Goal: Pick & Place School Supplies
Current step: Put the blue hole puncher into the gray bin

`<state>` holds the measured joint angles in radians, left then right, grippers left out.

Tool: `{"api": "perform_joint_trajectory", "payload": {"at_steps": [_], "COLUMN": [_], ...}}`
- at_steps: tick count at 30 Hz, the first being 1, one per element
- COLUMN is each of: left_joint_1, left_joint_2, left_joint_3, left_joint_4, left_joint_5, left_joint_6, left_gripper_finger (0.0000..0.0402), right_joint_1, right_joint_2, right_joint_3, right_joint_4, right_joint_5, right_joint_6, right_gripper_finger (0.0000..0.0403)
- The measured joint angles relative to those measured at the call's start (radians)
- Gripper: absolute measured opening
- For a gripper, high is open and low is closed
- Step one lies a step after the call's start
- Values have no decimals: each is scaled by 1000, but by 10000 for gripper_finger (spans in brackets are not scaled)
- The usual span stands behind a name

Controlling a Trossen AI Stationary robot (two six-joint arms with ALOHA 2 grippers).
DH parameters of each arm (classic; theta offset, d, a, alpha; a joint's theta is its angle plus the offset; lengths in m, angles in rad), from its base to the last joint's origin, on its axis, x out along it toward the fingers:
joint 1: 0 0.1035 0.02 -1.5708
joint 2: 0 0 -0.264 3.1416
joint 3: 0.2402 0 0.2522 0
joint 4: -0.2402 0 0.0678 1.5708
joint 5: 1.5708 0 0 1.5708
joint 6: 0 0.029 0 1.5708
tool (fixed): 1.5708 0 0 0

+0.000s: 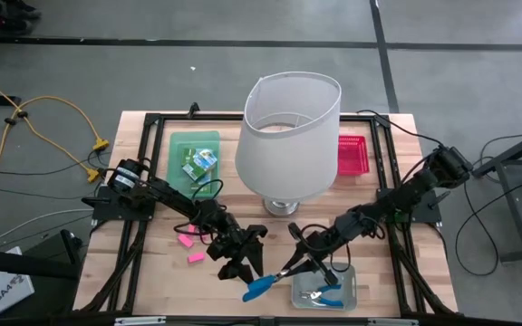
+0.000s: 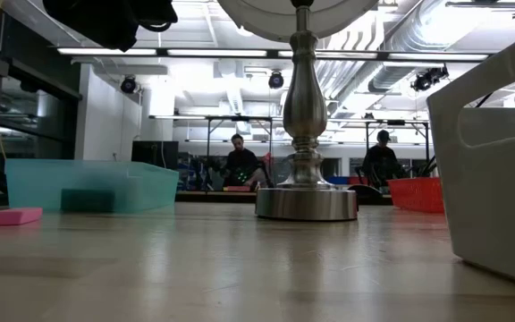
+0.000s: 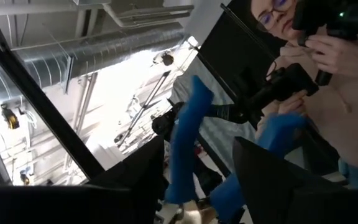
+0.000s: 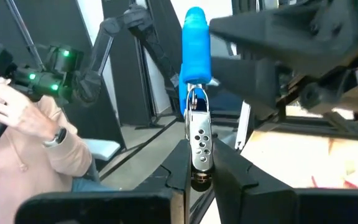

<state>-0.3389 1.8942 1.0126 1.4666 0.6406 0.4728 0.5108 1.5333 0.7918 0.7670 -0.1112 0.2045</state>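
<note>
A blue-handled scissor-like tool hangs in the air over the table's near edge, between my two grippers. My right gripper is shut on its metal end. My left gripper stands open at the tool's blue handles, one finger on either side; I cannot tell whether a finger touches them. At least three pink erasers lie flat on the wood left of my left gripper. A green-yellow box lies in the green tray. My right gripper pinches the tool's perforated metal end between its two fingers. The fingers come about level from the table's right and lie along the tool. The tool is lifted clear of the table, and its blue handle points away from the fingers toward my left gripper.
A tall lamp with a white shade and a metal base stands mid-table. A red tray sits far right. A clear tray under my right gripper holds another blue-handled tool. A person stands beyond the near edge.
</note>
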Motion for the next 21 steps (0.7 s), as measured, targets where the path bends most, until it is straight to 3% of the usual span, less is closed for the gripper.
{"api": "perform_joint_trajectory", "payload": {"at_steps": [5,10,15,21], "left_joint_1": [0,-3,-28,-56], "left_joint_2": [0,0,0,0], "left_joint_3": [0,0,0,0], "left_joint_4": [0,-27,-33,-39], "left_joint_5": [-7,-15,-45,-99], "left_joint_6": [-33,-47,-35,-16], "left_gripper_finger": [183,183,183,183], "right_joint_1": [48,126,209,268], "right_joint_2": [-39,-118,-193,-219], "right_joint_3": [0,0,0,-1], "right_joint_4": [-98,-283,-500,-694], "right_joint_5": [-1,97,243,351], "right_joint_6": [2,75,249,596], "right_gripper_finger": [32,32,32,32]}}
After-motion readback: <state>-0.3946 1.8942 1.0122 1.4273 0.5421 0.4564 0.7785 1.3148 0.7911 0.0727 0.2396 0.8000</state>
